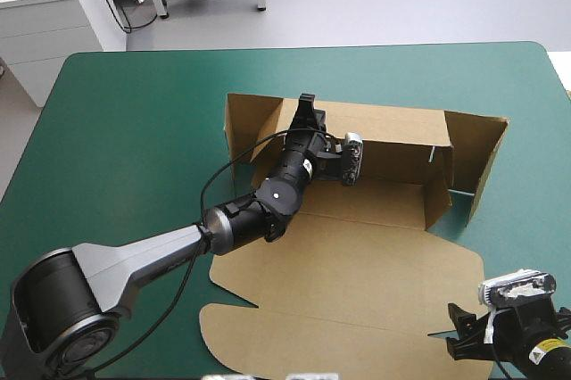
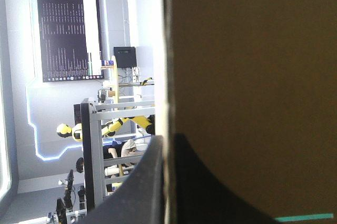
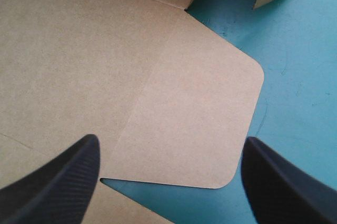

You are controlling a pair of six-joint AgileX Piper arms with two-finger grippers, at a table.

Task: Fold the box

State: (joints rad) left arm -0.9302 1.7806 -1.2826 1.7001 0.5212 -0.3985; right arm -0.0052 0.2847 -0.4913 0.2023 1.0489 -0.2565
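The brown box (image 1: 357,255) sits in the middle of the teal-green desk (image 1: 134,130), its back wall (image 1: 393,135) raised and its lid flat. The left tool (image 1: 309,105) is clamped on that wall's top edge. The right tool (image 3: 171,153) hovers with its fingers spread wide over a rounded lid flap (image 3: 200,113).

Left arm (image 1: 152,260): grey tapered link on a black drum joint (image 1: 58,313). The black wrist (image 1: 268,203) carries one white dot (image 1: 276,194). Left claw (image 1: 310,105): two black curved fins. Right arm (image 1: 535,353): black, with a yellow label (image 1: 547,347). Right claw (image 3: 171,142): black fingers (image 3: 58,184) (finely ribbed surface).
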